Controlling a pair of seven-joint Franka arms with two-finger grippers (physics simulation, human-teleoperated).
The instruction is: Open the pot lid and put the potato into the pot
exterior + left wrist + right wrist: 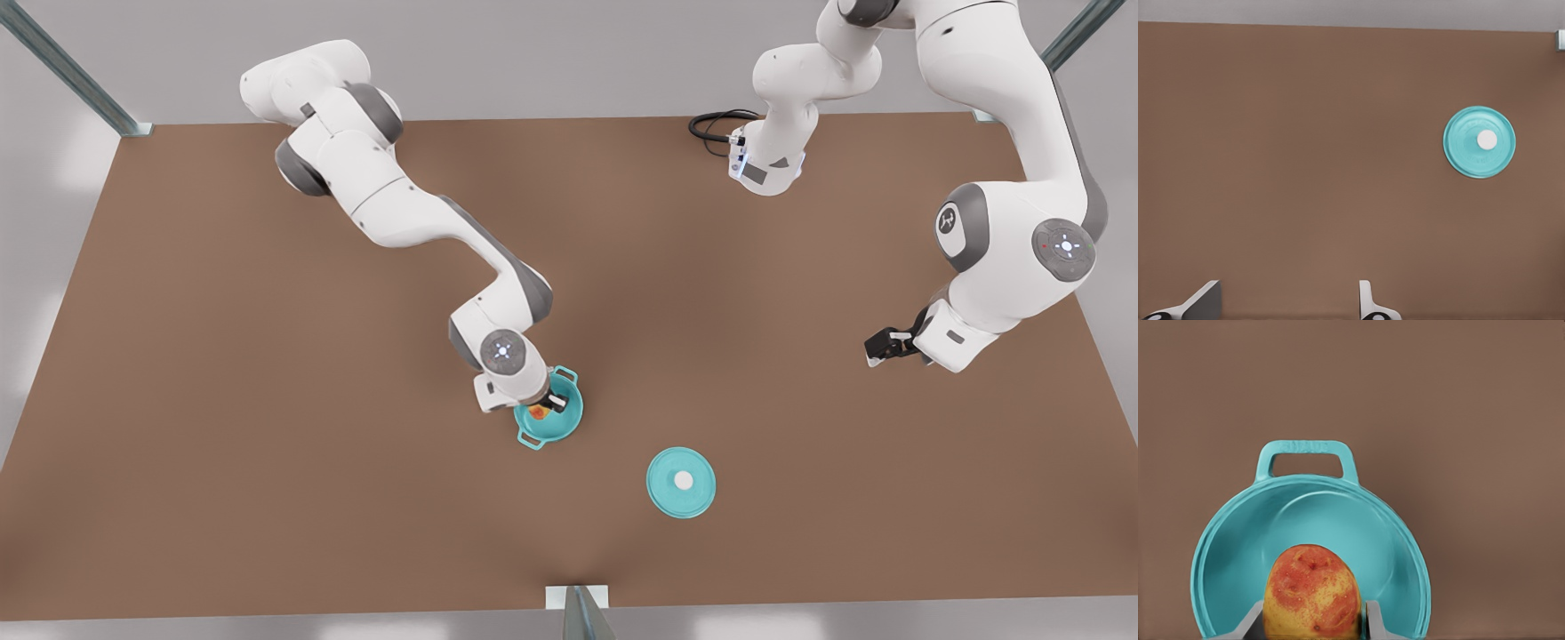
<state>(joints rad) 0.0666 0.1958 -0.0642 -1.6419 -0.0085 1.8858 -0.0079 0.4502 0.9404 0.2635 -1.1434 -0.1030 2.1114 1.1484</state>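
My right claw (545,407), clamped on the potato (1313,592), hangs over the open pot (569,418) for a drop. The pot lid (681,482) lies aside on the counter (267,462), right. My left claw (880,348) waits, fingers apart.

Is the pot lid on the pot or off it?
Off: the pot lid lies flat on the table, apart from the open pot.

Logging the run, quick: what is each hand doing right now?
Right hand: shut on the potato, over the pot.
Left hand: open, holding nothing, waiting apart.
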